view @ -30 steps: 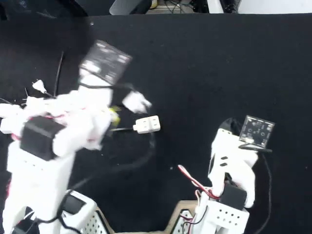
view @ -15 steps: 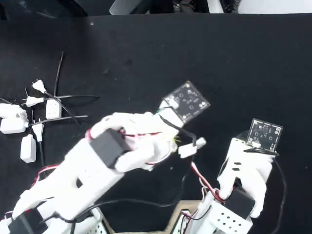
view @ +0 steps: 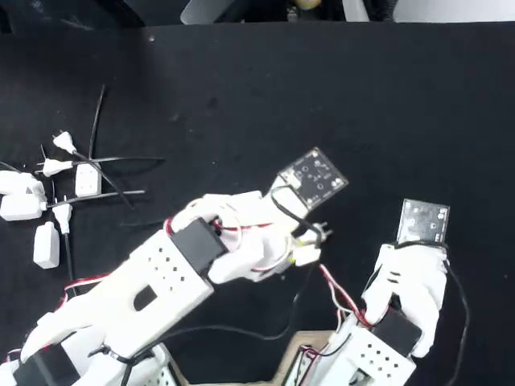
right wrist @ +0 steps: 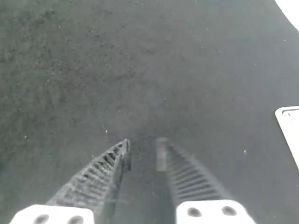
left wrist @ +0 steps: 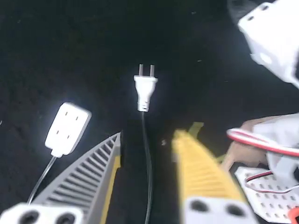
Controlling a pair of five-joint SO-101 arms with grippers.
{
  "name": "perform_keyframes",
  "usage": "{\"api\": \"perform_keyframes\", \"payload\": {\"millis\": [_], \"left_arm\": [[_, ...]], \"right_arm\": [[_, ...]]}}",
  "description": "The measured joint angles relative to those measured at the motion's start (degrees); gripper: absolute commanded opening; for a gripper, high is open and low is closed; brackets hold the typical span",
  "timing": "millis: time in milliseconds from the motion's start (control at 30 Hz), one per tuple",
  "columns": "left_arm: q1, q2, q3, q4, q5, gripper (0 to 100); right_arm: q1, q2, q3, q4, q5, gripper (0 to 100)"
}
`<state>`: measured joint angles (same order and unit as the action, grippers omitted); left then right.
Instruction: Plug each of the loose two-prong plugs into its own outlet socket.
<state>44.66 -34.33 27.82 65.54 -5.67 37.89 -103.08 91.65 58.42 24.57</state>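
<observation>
Jaws wide at the left gripper [left wrist: 149, 136], astride the cord [left wrist: 146, 177] of a white two-prong plug [left wrist: 145, 91] lying just past its tips, prongs pointing away; outlet socket [left wrist: 67, 127] beside it on the black table [view: 241, 80]. Narrowly parted, holding nothing, at the right gripper [right wrist: 142, 147]. Well apart, more plugs and sockets [view: 48, 193].

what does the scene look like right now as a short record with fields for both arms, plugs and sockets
left gripper: open, over the middle of the table
two-prong plug: just ahead of the left gripper, prongs pointing away from it
cord: runs back from the plug between the open jaws, not clamped
outlet socket: beside the plug, apart from it, not mated
right gripper: open, empty
other plugs and sockets: clustered at the table edge on the left arm's side
</observation>
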Motion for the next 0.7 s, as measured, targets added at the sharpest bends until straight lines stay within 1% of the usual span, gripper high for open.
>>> {"api": "perform_keyframes", "payload": {"millis": [100, 167, 200, 300, 367, 433, 500, 633, 700], "left_arm": [[-3.0, 0.0, -2.3, 4.5, 0.0, 27], [-5.4, 0.0, -6.0, 9.9, -1.2, 27], [-7.0, 0.0, -8.2, 13.0, -3.1, 27], [-14.5, 0.0, -12.9, 22.5, -9.5, 27], [-21.3, -0.1, -13.0, 25.1, -12.0, 27], [-28.5, -0.1, -10.9, 25.1, -12.4, 27], [-35.1, -0.1, -6.3, 22.3, -12.6, 27], [-45.4, -0.1, 6.4, 12.6, -13.0, 27], [-48.0, -0.1, 12.5, 6.7, -12.9, 27]], "right_arm": [[0.0, 0.0, 0.9, 0.0, 0.0, 20.9], [0.0, 0.0, 0.9, 0.1, 0.3, 18.3], [0.0, 0.0, 0.9, 0.6, 0.4, 17.6], [-1.0, 0.0, 0.1, 3.6, 0.4, 17.3], [-4.1, 0.0, -2.2, 7.6, 0.4, 17.4], [-8.9, 0.0, -4.2, 9.9, 0.1, 17.4], [-13.1, 0.0, -4.7, 10.0, -1.5, 17.4], [-22.4, 0.2, -5.7, 9.5, -4.1, 17.4], [-26.7, 1.5, -6.1, 8.2, -6.3, 17.4]]}}
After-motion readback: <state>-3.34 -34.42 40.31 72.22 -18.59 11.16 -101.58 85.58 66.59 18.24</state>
